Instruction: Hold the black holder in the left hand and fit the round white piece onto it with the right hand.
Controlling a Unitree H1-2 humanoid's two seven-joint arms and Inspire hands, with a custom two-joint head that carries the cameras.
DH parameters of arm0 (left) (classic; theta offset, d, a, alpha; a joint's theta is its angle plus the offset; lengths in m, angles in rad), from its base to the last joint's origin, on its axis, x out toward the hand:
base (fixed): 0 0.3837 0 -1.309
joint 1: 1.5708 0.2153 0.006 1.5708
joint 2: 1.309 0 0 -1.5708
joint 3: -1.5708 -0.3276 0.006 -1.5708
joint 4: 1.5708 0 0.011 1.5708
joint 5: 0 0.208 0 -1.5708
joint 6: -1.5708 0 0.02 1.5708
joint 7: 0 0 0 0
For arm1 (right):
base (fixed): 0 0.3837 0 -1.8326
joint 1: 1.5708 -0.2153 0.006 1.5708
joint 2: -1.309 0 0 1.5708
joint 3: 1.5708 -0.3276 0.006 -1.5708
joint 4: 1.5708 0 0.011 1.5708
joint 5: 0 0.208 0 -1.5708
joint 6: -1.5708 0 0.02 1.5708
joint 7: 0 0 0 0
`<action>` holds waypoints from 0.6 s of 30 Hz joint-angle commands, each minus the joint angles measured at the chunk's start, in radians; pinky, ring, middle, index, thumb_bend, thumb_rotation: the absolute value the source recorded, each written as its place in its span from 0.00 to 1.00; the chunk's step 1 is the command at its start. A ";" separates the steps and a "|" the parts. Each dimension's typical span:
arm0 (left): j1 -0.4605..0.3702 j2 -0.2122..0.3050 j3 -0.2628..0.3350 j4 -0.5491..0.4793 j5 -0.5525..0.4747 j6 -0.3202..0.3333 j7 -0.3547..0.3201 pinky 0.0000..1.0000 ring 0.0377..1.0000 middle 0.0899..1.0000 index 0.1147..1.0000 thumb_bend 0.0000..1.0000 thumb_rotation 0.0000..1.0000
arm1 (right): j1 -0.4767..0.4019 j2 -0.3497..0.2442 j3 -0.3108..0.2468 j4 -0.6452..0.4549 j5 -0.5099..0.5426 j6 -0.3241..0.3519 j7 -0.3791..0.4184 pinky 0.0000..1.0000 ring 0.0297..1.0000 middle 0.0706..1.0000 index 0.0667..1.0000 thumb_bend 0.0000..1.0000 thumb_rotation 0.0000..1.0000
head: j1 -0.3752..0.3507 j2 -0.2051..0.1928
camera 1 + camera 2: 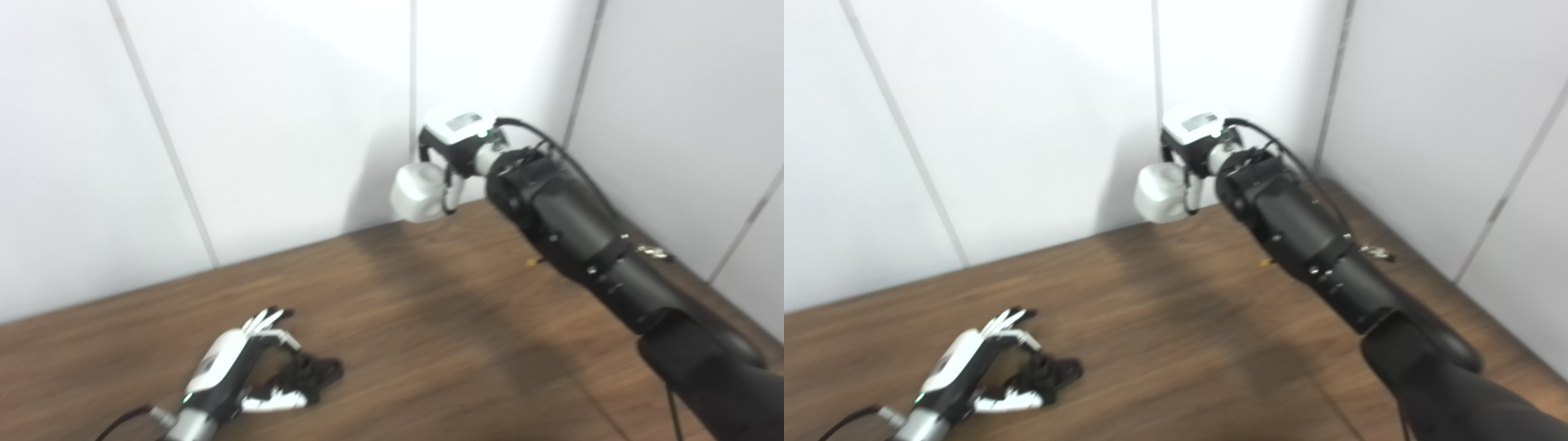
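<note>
— Hands first: what is the left hand (236, 367) doing?

— It lies low on the table (429, 318), fingers (269, 318) spread forward and thumb (275, 401) out to the side. The holder (312, 370) sits on the wood in the gap between thumb and fingers, just beyond the palm. The picture is blurred there, so I cannot tell whether the hand has closed on it or only brackets it.

— And the right hand (456, 144)?

— Raised well above the table, at the far end of its long black arm (582, 245), close to the white wall panels (275, 122). It grips the white piece (419, 193), which hangs below and to the left of the wrist, with dark fingers (450, 184) wrapped around its right side.

— Are the two parts near each other?

— No. The white piece is far from the holder, up by the wall, with a wide stretch of bare wood between them.

— Anything else around the right hand?

— A cable (551, 144) runs from the wrist back along the arm. The arm throws a broad shadow (441, 288) across the wood beneath it.
</note>
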 commanded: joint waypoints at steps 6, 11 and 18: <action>0.092 -0.041 -0.056 0.046 0.058 0.123 -0.054 1.00 1.00 0.92 0.42 0.52 0.06 | -0.057 -0.035 -0.036 -0.138 0.052 -0.076 0.077 0.69 0.75 0.73 0.44 0.53 0.14 | 0.113 0.044; 0.085 -0.061 -0.059 0.037 0.059 0.162 -0.060 1.00 1.00 0.92 0.42 0.52 0.06 | -0.052 -0.018 -0.035 -0.189 0.082 -0.118 0.111 0.71 0.79 0.73 0.44 0.53 0.14 | 0.160 0.067; 0.072 -0.079 -0.064 0.054 0.062 0.166 -0.052 1.00 1.00 0.91 0.41 0.52 0.06 | -0.030 0.007 -0.024 -0.272 0.079 -0.137 0.174 0.78 0.81 0.76 0.44 0.53 0.14 | 0.206 0.087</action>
